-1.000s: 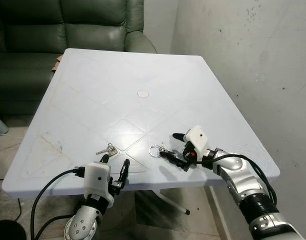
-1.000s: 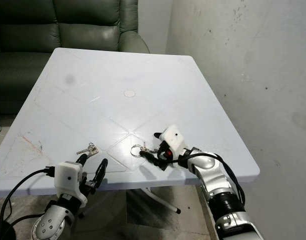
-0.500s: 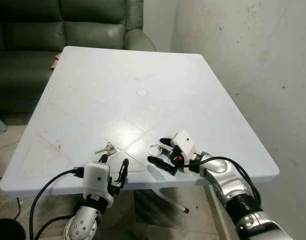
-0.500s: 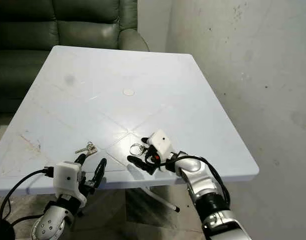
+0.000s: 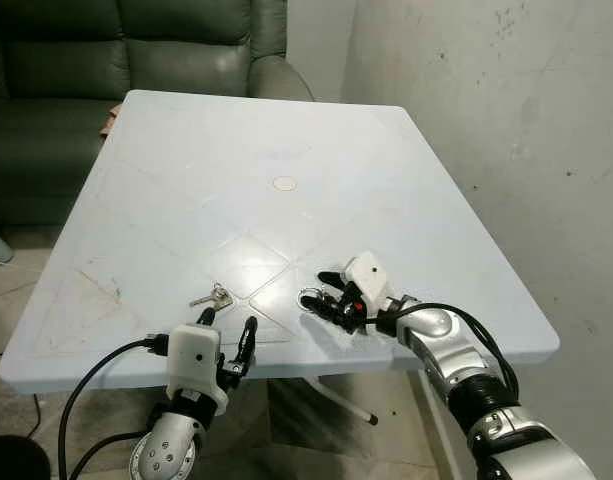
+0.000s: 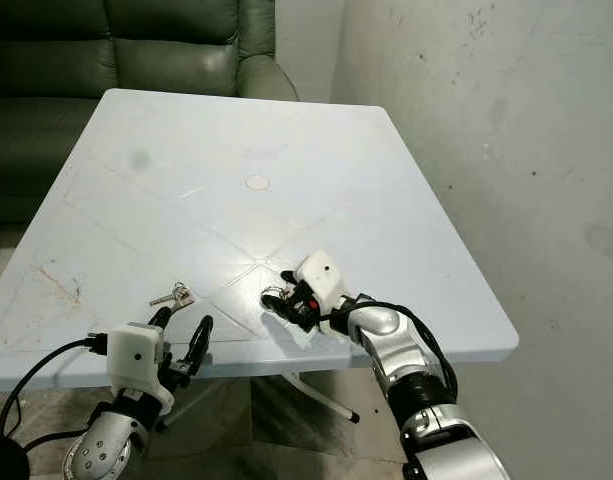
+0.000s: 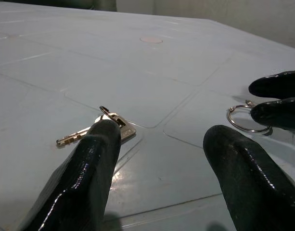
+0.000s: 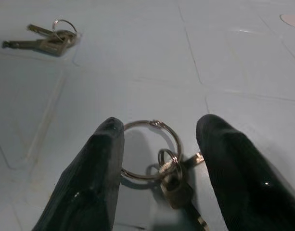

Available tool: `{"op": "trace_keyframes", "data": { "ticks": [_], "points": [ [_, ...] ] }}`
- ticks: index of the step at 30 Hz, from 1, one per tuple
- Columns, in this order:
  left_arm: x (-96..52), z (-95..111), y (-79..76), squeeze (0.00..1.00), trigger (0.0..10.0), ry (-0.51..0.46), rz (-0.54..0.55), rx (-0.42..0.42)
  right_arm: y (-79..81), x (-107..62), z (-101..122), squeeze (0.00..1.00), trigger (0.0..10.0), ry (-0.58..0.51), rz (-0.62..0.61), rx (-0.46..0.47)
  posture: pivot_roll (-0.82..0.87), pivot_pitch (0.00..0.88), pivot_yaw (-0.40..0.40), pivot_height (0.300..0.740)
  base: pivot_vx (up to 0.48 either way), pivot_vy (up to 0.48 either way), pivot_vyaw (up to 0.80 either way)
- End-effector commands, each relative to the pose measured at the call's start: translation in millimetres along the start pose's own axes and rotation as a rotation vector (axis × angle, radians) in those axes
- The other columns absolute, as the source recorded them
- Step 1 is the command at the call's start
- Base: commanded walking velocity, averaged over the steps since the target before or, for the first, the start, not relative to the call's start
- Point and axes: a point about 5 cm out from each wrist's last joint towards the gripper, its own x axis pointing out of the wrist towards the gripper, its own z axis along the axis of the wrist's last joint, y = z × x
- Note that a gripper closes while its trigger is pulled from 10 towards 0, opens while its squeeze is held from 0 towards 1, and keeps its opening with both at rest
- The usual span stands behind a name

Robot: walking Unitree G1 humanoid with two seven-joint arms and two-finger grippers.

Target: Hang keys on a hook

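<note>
A large key ring with keys [image 5: 308,297] lies near the front of the white table [image 5: 186,180]. My right gripper [image 5: 328,296] is low over it and open, with a finger on either side of the ring [image 8: 172,185]. A second, smaller set of keys [image 5: 214,297] lies to the left, also seen as keys [image 8: 46,41] from the right wrist. My left gripper [image 5: 229,325] is open at the table's front edge, just short of that smaller set [image 7: 125,129]. The big ring [image 7: 232,120] and the right fingertips [image 7: 277,113] appear beyond it.
A small round disc [image 5: 284,184] marks the table's middle. A dark green sofa [image 5: 136,50] stands behind the table. A rough pale wall [image 5: 506,120] runs close along the right side. A black cable [image 5: 96,375] hangs from my left arm below the front edge.
My right gripper has slid left along the table onto the big key ring, and its fingers have narrowed to either side of it. The left gripper has stayed put.
</note>
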Motion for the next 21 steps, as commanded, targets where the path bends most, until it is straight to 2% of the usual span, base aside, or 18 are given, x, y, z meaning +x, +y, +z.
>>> {"op": "trace_keyframes", "data": {
  "ticks": [1,2,3,5,6,7,8,10,11,14,15,19,20,21],
  "points": [
    [-1.2,1.7,0.1,0.00,10.0,0.002,0.007,0.004,-6.9,-3.0,3.2,0.00,1.8,0.003,-0.016,-0.020,0.02,0.059,-0.101,0.732,0.000,0.000,0.00],
    [-1.1,1.9,0.3,0.00,10.0,0.002,0.007,0.004,-7.5,-3.3,3.0,0.00,2.6,0.006,-0.016,-0.021,0.02,0.058,-0.101,0.732,0.000,0.000,0.00],
    [-1.0,2.0,0.6,0.00,10.0,0.002,0.007,0.005,-8.5,-4.0,2.6,0.00,4.7,0.013,-0.010,-0.025,0.02,0.058,-0.100,0.732,0.000,0.000,0.00],
    [-1.0,2.0,0.8,0.00,10.0,0.001,0.007,0.006,-9.0,-4.4,2.4,0.00,4.7,0.016,-0.007,-0.029,0.02,0.058,-0.100,0.732,0.000,0.000,0.00],
    [-1.1,2.0,0.8,0.00,10.0,0.002,0.007,0.006,-9.2,-4.5,2.1,0.00,7.5,0.019,-0.006,-0.029,0.02,0.057,-0.099,0.732,0.000,0.000,0.00],
    [-0.9,2.1,0.9,0.00,10.0,0.002,0.006,0.007,-9.5,-4.7,1.9,0.00,8.9,0.022,-0.003,-0.032,0.02,0.057,-0.099,0.732,0.000,0.000,0.00],
    [-0.7,2.3,1.2,0.00,10.0,0.001,0.006,0.008,-9.9,-5.1,1.8,0.00,9.3,0.025,0.005,-0.035,0.02,0.057,-0.098,0.732,0.000,0.000,0.00],
    [-0.4,2.6,1.1,0.00,10.0,0.001,0.006,0.008,-10.3,-5.6,1.9,0.00,9.2,0.026,0.012,-0.037,0.02,0.057,-0.098,0.732,0.000,0.000,0.00],
    [-0.2,2.9,1.0,0.00,10.0,0.000,0.006,0.009,-10.6,-5.8,1.8,0.00,7.3,0.028,0.014,-0.042,0.02,0.058,-0.099,0.732,0.000,0.000,0.00],
    [-0.2,3.0,1.0,0.00,10.0,0.000,0.006,0.009,-10.7,-5.9,1.6,0.00,7.3,0.029,0.014,-0.043,0.02,0.058,-0.099,0.732,0.000,0.000,0.00],
    [-0.1,3.0,1.1,0.00,10.0,0.000,0.006,0.009,-10.7,-5.9,1.4,0.00,10.0,0.031,0.017,-0.044,0.02,0.058,-0.099,0.732,0.000,0.000,0.00],
    [-0.1,3.0,1.2,0.00,10.0,0.000,0.005,0.010,-10.7,-5.9,1.0,0.00,10.0,0.035,0.022,-0.045,0.02,0.058,-0.099,0.732,0.000,0.000,0.00],
    [0.0,3.1,1.4,0.00,10.0,0.000,0.006,0.010,-10.9,-5.9,1.1,0.00,9.0,0.035,0.024,-0.046,0.02,0.059,-0.098,0.732,0.000,0.000,0.00],
    [0.0,3.2,1.7,0.00,10.0,0.000,0.008,0.012,-11.1,-6.4,0.9,0.00,4.0,0.038,0.032,-0.048,0.02,0.058,-0.098,0.732,0.000,0.000,0.00]
  ]
}}
